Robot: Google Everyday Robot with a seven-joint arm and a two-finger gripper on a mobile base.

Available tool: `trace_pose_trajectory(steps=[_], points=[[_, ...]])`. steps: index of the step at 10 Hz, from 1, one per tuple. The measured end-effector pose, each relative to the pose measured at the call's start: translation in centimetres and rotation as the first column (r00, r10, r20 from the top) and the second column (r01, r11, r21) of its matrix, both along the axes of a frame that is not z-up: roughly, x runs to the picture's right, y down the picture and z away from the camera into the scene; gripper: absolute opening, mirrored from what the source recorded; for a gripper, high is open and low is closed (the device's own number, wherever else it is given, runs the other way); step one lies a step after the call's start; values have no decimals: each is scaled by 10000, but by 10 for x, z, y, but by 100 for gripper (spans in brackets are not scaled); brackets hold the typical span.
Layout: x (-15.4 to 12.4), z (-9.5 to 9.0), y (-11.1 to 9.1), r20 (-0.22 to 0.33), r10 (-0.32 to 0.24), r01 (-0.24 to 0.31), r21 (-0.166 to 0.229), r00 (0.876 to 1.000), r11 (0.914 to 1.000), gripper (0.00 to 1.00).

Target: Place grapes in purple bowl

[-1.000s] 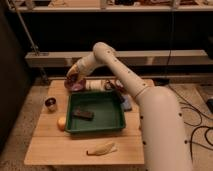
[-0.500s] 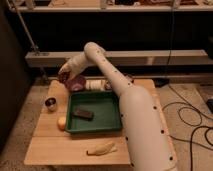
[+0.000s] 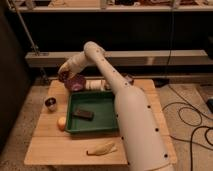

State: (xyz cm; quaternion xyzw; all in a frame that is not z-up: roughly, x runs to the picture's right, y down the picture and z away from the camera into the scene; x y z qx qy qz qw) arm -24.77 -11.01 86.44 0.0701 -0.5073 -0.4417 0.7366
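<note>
The purple bowl point(image 3: 76, 83) sits at the back left of the wooden table point(image 3: 47, 147), just behind the green tray. My gripper point(image 3: 63, 75) hangs over the bowl's left rim at the end of the long white arm. It is shut on the grapes point(image 3: 62, 77), a small dark reddish clump at its tip, held well above the table. Most of the bunch is hidden by the gripper.
A green tray point(image 3: 102, 128) with a dark block point(image 3: 83, 114) fills the table's middle. A small dark metal cup point(image 3: 50, 103) and a yellow-orange ball point(image 3: 61, 123) stand to its left. A pale banana-like thing point(image 3: 102, 148) lies at the front and a white cylinder point(image 3: 95, 85) lies behind the tray. Cables point(image 3: 192, 117) cover the floor to the right.
The gripper with the grapes has swung left from over the bowl's middle to its left rim, and has dropped slightly in the last half second.
</note>
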Motion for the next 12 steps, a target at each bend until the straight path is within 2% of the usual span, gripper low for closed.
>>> trace_pose_trajectory(steps=[2,3,4,5,6,7,12], points=[[0,2,-1,-79,-101,101,32,9999,9999,30],[-1,1,-1,-97,-124,124,46,9999,9999,34],[0,1,-1,-226,-156,157,29,9996,9999,49],[3,2,-2,-330,-140,140,-7,9994,9999,60],[8,2,-2,-438,-90,89,-21,9990,10000,76],[11,3,-2,-463,-29,28,-23,9989,10000,80],[16,3,-2,-437,108,-110,-23,9990,9999,80]])
